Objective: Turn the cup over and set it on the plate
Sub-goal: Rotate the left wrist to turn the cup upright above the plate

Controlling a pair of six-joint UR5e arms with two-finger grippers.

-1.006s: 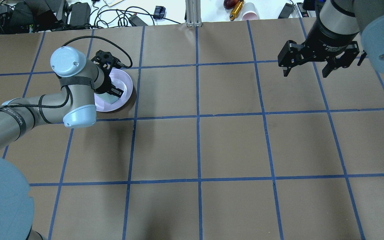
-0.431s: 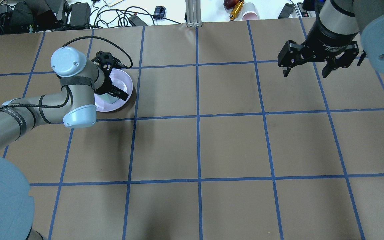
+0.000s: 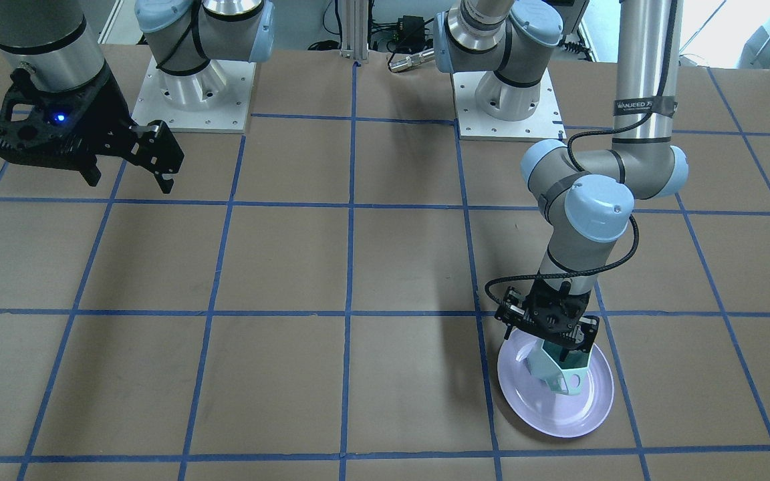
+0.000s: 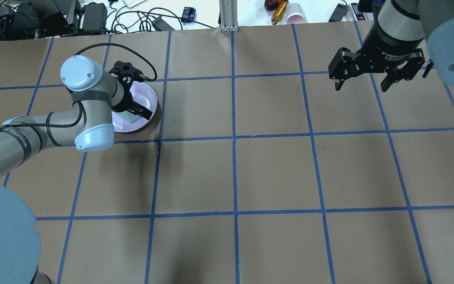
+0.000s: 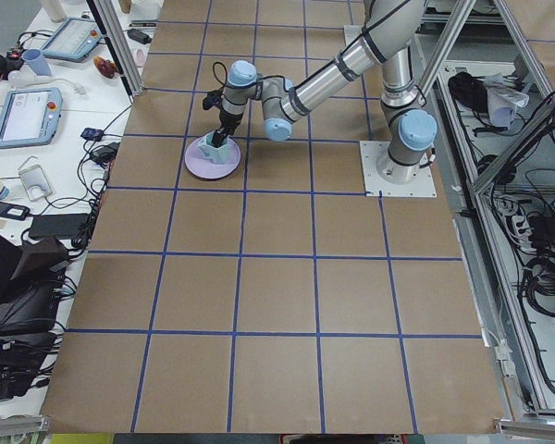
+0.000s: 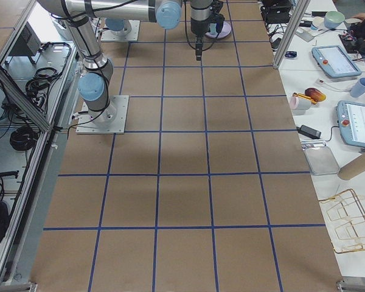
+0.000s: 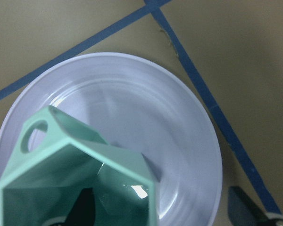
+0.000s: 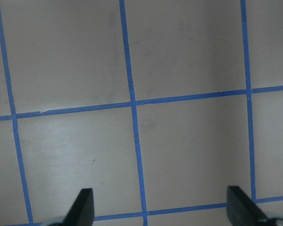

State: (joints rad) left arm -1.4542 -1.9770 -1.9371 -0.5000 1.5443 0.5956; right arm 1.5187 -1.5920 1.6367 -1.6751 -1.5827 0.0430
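Note:
The mint-green cup (image 3: 562, 371) stands on the lavender plate (image 3: 559, 415) with its opening up, its teal inside showing in the left wrist view (image 7: 85, 179). My left gripper (image 3: 554, 355) hangs right over it, open. One finger (image 7: 84, 209) is over the cup's inside and the other finger (image 7: 247, 207) is outside its wall, near the plate's rim (image 7: 198, 117). In the overhead view the left wrist hides most of the cup (image 4: 128, 117) and part of the plate (image 4: 148, 98). My right gripper (image 4: 363, 86) is open and empty, high over bare table far to the right.
The two arm bases (image 3: 191, 93) (image 3: 508, 100) stand at the robot's edge of the table. Cables, power bricks and a pink paper cup (image 4: 296, 14) lie beyond the far table edge. Blue tape lines cross the brown tabletop.
The left gripper's fingers have spread apart around the cup's wall, letting go of the cup. The right gripper has not moved.

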